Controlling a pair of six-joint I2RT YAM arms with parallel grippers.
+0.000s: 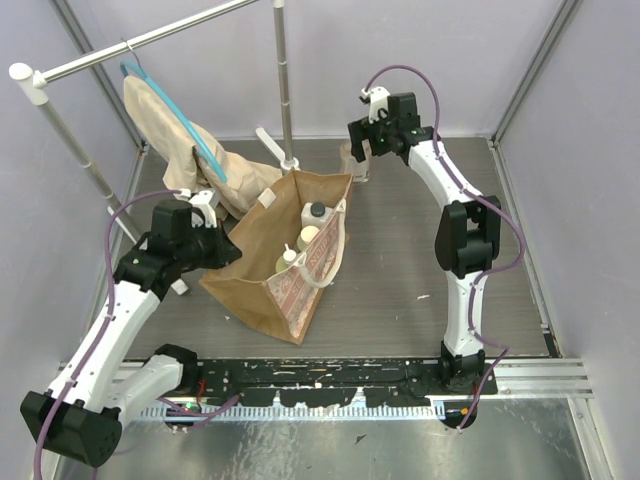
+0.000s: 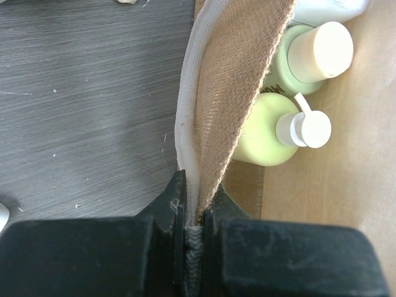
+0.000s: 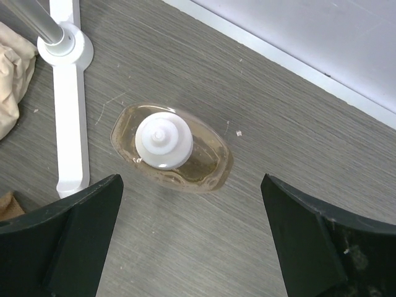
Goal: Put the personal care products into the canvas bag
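Left hand [image 2: 195,207] pinches the canvas bag [image 2: 238,74] by its rim; its wrist view shows yellow-green bottles [image 2: 263,133] inside. Right hand [image 3: 190,189], fingers spread, points down over the amber bottle [image 3: 170,145], which stands on the worktop [image 3: 278,111] and is barely legible from above.

Even, soft lighting; near black hand parts slightly blurred.

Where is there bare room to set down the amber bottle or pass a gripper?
Free: tabletop between canvas bag and right arm; bag's left half, beside three bottles along its right wall. Crowded: behind and left of bag, with garment, rack foot and left gripper pinching its rim.
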